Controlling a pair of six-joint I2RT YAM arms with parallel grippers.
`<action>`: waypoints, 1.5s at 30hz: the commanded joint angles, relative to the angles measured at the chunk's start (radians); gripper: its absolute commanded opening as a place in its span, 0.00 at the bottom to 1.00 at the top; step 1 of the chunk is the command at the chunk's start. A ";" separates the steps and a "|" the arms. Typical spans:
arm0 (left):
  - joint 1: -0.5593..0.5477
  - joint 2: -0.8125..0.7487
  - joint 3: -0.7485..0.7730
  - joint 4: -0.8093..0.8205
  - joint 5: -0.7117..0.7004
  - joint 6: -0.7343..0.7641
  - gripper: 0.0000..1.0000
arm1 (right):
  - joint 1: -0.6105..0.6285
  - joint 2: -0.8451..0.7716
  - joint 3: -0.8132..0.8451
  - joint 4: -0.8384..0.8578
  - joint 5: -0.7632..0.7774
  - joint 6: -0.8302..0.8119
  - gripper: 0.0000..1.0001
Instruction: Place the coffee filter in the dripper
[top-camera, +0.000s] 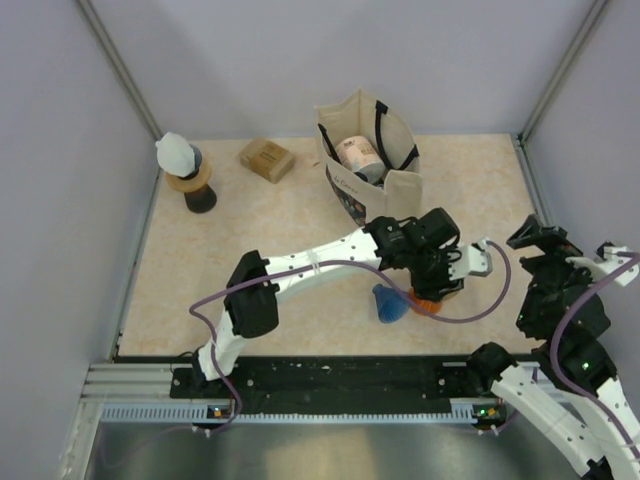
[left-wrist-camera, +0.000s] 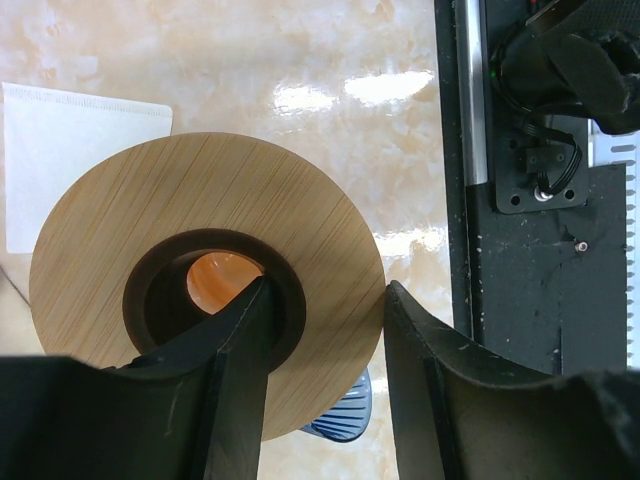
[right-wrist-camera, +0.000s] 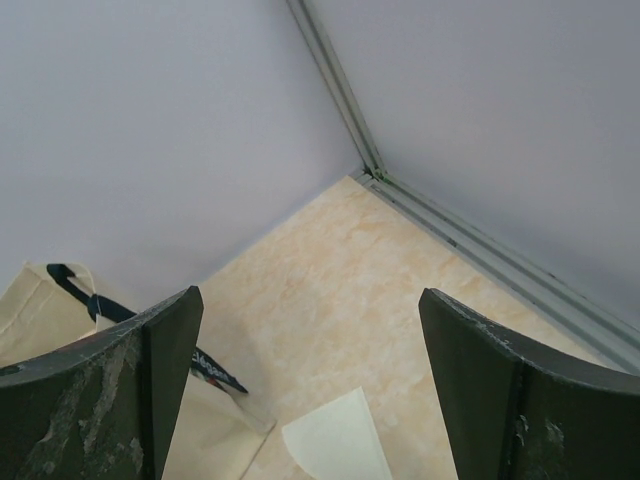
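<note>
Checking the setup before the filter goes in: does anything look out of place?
Left hand grips the dripper by its wooden collar, one finger inside the opening where the filter belongs; the coffee filter lies flat on the table beside it.

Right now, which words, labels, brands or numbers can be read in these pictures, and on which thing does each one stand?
Black label on the tote bag: white lettering, too small and blurred to read.
Roll inside the bag: printed pattern, nothing legible.
Cardboard box: no readable text.
No other text shows.
</note>
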 joint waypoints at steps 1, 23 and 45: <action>-0.005 -0.015 0.008 0.051 0.001 0.026 0.00 | -0.004 -0.034 0.014 0.043 -0.008 0.005 0.89; -0.005 0.070 0.086 -0.030 0.001 0.064 0.00 | -0.004 -0.040 0.005 0.043 -0.039 0.021 0.89; -0.007 0.005 0.049 0.022 0.026 0.037 0.64 | -0.004 -0.042 -0.003 0.045 -0.056 0.022 0.90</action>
